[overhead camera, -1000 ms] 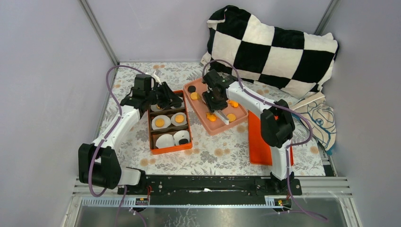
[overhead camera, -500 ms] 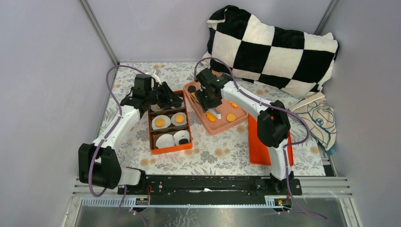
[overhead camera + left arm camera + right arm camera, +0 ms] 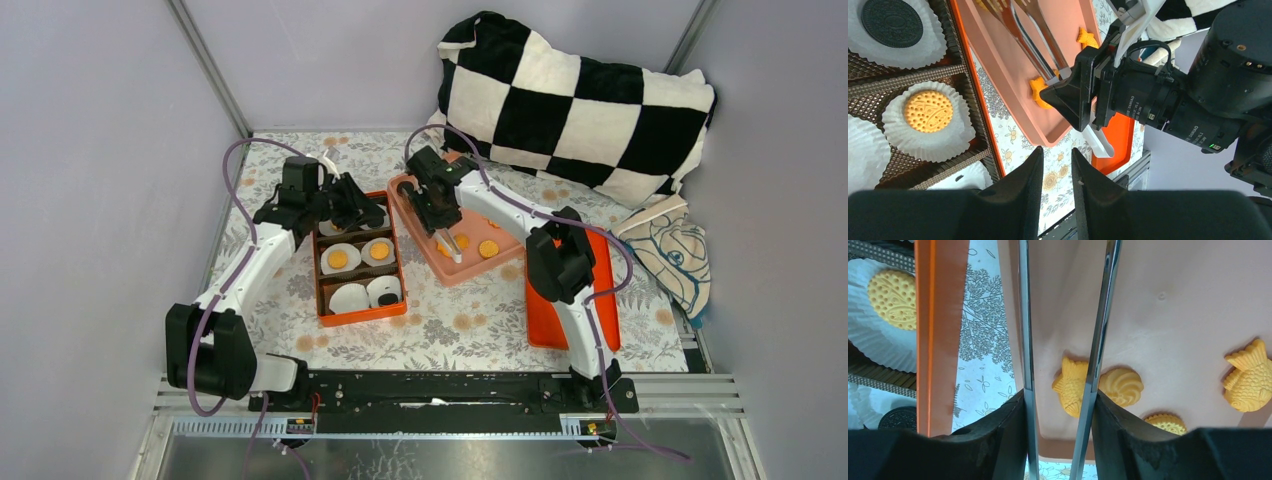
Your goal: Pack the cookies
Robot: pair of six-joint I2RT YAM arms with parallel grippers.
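My right gripper (image 3: 1058, 400) is shut on metal tongs (image 3: 1024, 315) whose two blades reach over the pink tray (image 3: 1173, 300). The blades stand apart on either side of a golden fish-shaped cookie (image 3: 1071, 386), with a swirl cookie (image 3: 1122, 386) beside it. More cookies lie on the tray (image 3: 470, 270), among them a round one (image 3: 488, 248) and a black one (image 3: 405, 187). The orange box (image 3: 358, 315) holds paper cups with a golden cookie (image 3: 928, 111) and a black cookie (image 3: 891, 22). My left gripper (image 3: 1057, 155) hangs over the box's far end (image 3: 345, 205), empty, with a narrow gap between its jaws.
An orange lid (image 3: 548, 310) lies flat right of the tray, under the right arm. A black-and-white checked pillow (image 3: 580, 100) fills the back right. A printed cloth bag (image 3: 680, 250) lies at the right edge. Grey walls close in the flowered table.
My right gripper and the tongs have moved left and farther back across the pink tray. The left arm has stayed where it was.
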